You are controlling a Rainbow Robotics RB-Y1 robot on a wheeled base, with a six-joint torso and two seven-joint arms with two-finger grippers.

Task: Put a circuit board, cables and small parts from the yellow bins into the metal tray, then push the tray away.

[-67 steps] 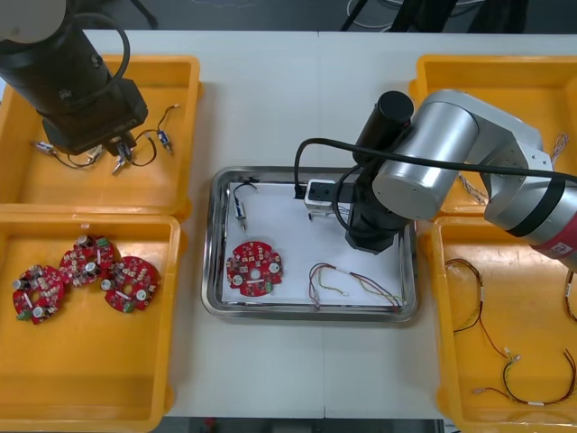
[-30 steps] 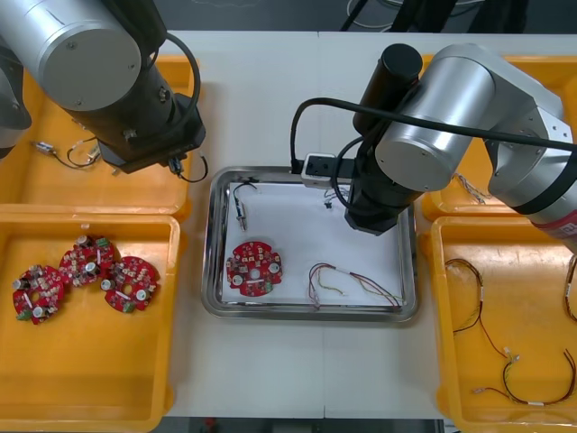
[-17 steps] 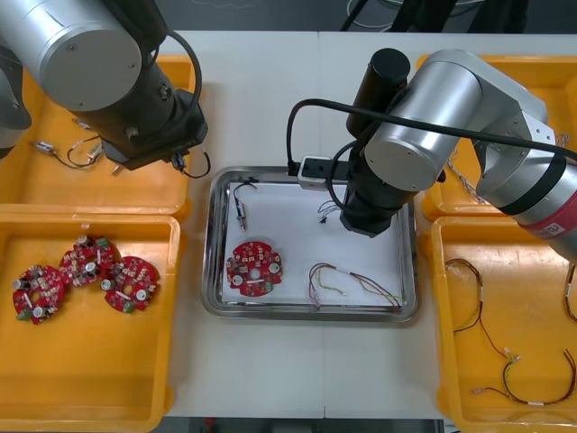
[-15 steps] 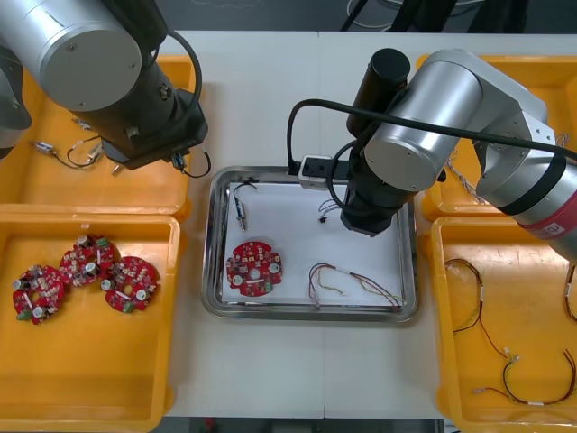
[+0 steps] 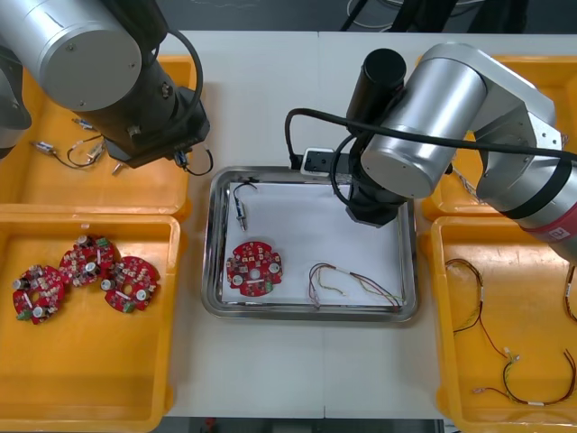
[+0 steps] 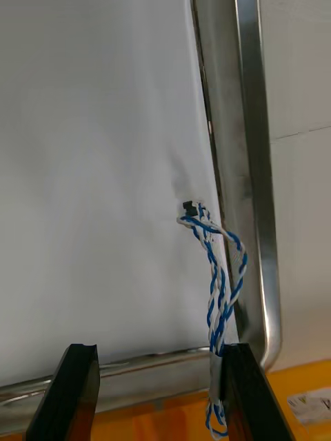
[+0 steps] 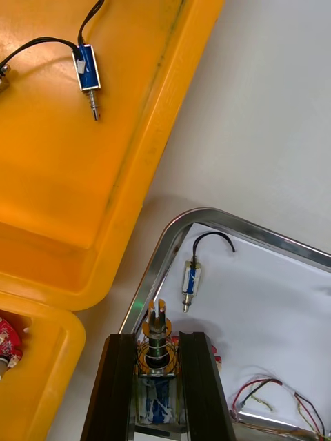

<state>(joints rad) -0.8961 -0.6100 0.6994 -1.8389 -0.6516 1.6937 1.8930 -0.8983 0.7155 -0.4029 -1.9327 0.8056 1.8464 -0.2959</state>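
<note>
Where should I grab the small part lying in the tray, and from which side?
Take the small part by its boxy body, straight down, fingers across its short width: it lies flat in the tray, a thin pin at one end, a black lead curling off the other. The nearby left gripper holds another.

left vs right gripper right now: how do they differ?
Left gripper is shut on a small metal part; right gripper is open and clamps nothing. Left gripper hangs by a corner of the metal tray, next to a yellow bin; right gripper is over the tray's white inside near its rim, with a blue and white cable lying beside one finger. Both are at the tray.
</note>
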